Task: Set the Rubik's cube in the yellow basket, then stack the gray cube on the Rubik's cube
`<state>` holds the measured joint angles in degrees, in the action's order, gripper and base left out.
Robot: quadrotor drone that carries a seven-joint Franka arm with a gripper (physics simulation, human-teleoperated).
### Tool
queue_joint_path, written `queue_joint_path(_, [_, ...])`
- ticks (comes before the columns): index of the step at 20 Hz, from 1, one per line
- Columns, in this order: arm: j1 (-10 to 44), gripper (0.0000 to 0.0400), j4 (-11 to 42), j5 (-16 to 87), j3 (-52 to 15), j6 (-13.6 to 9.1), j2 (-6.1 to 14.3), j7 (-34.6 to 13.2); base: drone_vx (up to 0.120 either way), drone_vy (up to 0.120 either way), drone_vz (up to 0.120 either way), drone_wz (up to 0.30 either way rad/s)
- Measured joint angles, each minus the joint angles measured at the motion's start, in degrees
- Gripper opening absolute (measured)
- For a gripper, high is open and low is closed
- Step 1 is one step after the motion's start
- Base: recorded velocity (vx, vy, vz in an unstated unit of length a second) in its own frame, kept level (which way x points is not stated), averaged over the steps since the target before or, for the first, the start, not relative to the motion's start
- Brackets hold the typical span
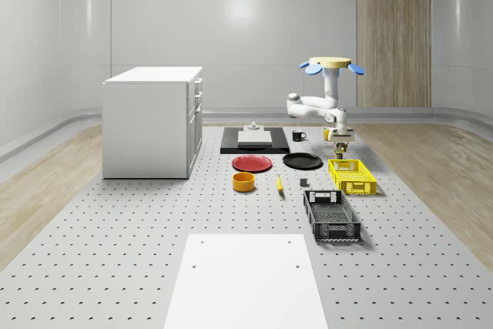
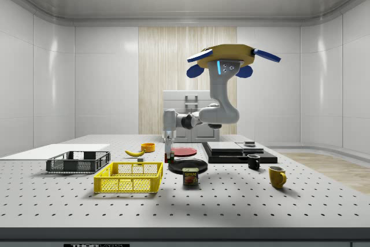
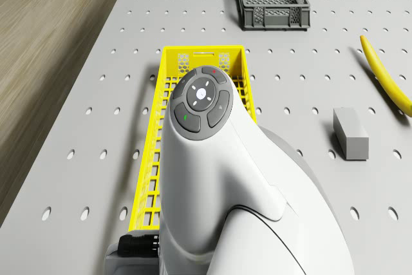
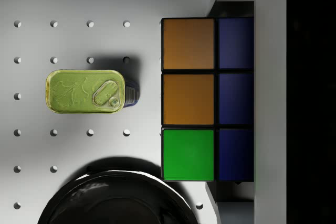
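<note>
The gripper (image 1: 340, 142) is clenched on the Rubik's cube (image 4: 207, 99), held clear of the table (image 1: 108, 252); the wrist view has orange, green and blue facelets pressed up against the camera, with the table well below. In the whole-scene view the gripper hangs just past the far end of the yellow basket (image 1: 352, 176), toward the back edge of the table, so the basket lies on the near side of the gripper, with its long axis running from the back edge toward the front. The coming move, as I judge it, carries the cube along that axis until it is over the basket's floor, then down.

The drone (image 1: 333, 65) hovers above the table's right rear part, the arm reaching forward and down from it.

The side view gives height: the cube hangs above the basket's rim level, between the basket and a black plate (image 2: 188, 165). The drone view looks down past the arm's wrist onto the basket's mesh and also shows the gray cube (image 3: 351, 133) lying on the table beside the basket, apart from it, with a banana (image 3: 387, 74) beyond. The wrist view shows a tin can (image 4: 87, 91) on the table below, near the black plate's rim.
</note>
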<state>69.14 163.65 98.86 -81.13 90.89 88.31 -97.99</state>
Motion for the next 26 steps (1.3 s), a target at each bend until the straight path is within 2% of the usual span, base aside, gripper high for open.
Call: queue_joint_path(26, [0.23, 0.0325, -0.05, -0.46, -0.09, 1.29, 1.36, -0.17, 0.118, 0.000, 0.000, 0.000])
